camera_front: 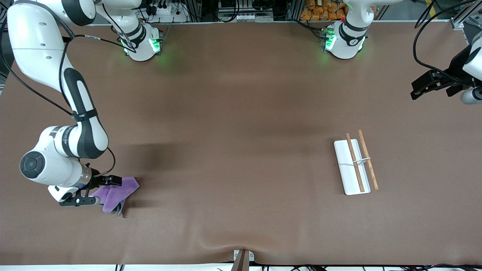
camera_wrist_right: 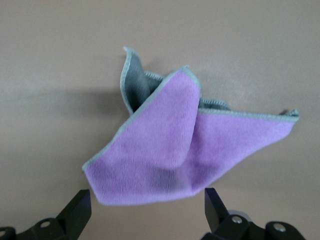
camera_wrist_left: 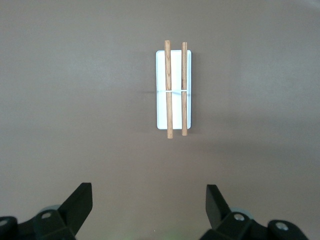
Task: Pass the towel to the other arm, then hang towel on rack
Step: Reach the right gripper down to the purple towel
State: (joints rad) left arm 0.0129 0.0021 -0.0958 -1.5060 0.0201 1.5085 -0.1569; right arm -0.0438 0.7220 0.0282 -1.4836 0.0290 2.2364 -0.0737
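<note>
The purple towel [camera_front: 116, 192] with a grey edge lies crumpled on the brown table near the right arm's end; it also shows in the right wrist view [camera_wrist_right: 175, 145]. My right gripper [camera_front: 96, 191] is low beside it and open [camera_wrist_right: 148, 202], with the towel's folded edge just ahead of the fingertips [camera_wrist_right: 80, 202], not between them. The rack [camera_front: 352, 169], a white tray with two wooden rods [camera_front: 367, 158], sits toward the left arm's end. My left gripper [camera_front: 429, 86] waits open [camera_wrist_left: 149, 200] high near that table end, and its wrist view shows the rack [camera_wrist_left: 161, 90] below.
The arm bases [camera_front: 142, 45] stand along the table's farthest edge. A small bracket [camera_front: 243, 258] sits at the table's nearest edge, mid-table.
</note>
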